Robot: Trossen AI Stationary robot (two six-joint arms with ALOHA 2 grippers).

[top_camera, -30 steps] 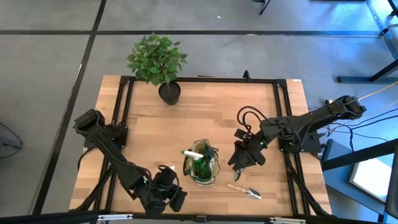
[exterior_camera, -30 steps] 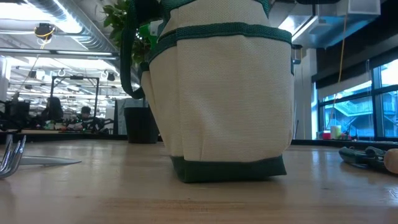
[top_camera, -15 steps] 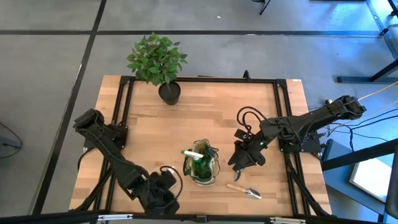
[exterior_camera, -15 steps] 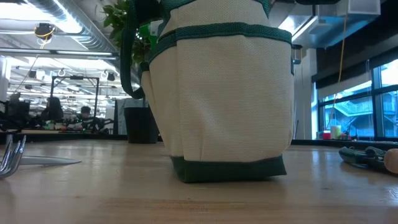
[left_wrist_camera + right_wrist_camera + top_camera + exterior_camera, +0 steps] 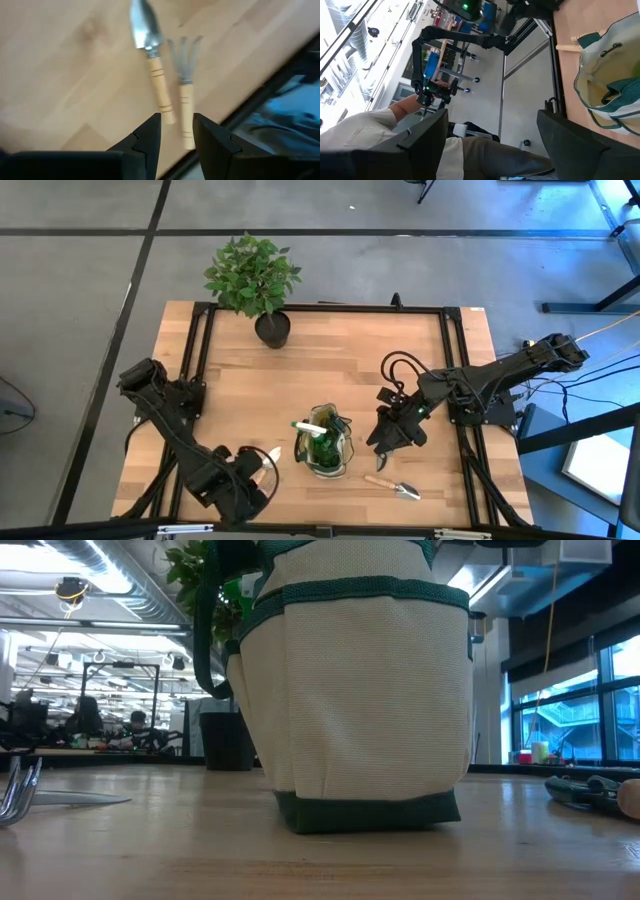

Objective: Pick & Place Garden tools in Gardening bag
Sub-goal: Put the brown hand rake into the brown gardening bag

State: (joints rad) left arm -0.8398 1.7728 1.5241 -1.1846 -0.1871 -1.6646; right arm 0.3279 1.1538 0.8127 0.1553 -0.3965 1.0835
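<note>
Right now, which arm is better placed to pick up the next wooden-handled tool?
Left. The left gripper hangs partly open directly over the small trowel and hand fork, while the right gripper waits beside the bag.

Two robot arms are sitting at one table. One bag is holding one spray bottle. Two trowels and one hand rake are lying out, and one potted plant is standing near the far edge.
</note>
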